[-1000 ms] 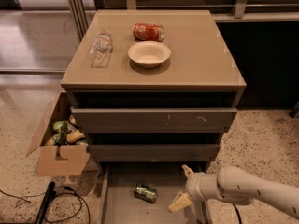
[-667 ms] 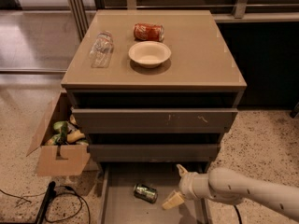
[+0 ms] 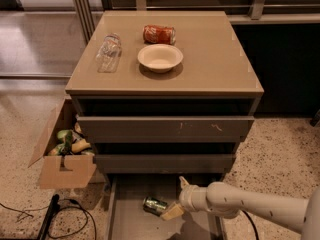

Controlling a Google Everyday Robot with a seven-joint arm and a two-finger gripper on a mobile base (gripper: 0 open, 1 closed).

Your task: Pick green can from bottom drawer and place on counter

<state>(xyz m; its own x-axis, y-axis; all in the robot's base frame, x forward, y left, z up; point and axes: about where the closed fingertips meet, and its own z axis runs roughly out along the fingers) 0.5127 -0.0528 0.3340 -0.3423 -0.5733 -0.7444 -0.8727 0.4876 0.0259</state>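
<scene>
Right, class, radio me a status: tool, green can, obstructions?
Tool open, low in bottom drawer, beside green can. Can lying on its side, ungripped. Nothing between them.

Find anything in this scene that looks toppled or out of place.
The green can lies on its side in the bottom drawer, beside the gripper. On the counter, the red can and plastic bottle also lie toppled.
</scene>
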